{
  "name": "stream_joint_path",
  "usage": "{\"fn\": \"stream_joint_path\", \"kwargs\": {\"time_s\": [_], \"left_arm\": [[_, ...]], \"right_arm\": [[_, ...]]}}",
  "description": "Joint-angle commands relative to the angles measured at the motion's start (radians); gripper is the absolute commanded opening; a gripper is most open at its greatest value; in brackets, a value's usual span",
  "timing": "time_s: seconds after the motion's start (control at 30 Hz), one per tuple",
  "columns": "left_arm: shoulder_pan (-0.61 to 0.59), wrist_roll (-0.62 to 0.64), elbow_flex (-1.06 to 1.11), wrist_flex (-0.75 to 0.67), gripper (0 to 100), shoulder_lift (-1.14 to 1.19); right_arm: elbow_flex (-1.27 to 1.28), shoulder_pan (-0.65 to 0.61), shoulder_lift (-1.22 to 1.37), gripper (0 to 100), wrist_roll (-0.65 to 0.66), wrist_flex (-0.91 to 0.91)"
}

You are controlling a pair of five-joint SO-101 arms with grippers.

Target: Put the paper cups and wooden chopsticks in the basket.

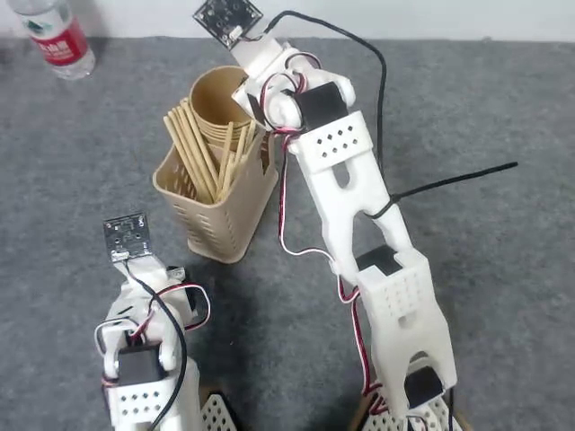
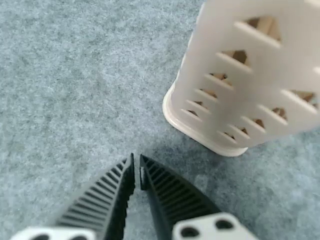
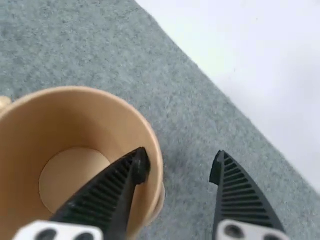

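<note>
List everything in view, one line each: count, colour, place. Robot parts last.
basket: one, beige, slotted, upright mid-table.
paper cups: nested stack, count unclear, brown, in the basket.
wooden chopsticks: a bundle, pale wood, leaning in the basket beside the cups.
bottle: one, clear with red label, far table corner.
cable: one, black, fixed to the right arm.
left gripper: black fingers, shut, near the basket's foot.
right gripper: black fingers, open, at the top cup's rim.
</note>
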Motion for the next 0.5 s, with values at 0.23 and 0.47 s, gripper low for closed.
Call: {"fn": "stream_joint_path", "kwargs": {"time_s": [0.23,0.47], "left_arm": [[-0.002,-0.011,-0.004,-0.023,1,-0.02],[-0.002,-0.011,-0.004,-0.023,1,-0.02]], "right_arm": [[-0.049,0.005,0.062,0.6,0.081,0.151],[-0.279,0.054,0.064,0.6,-0.1,0.34]]}}
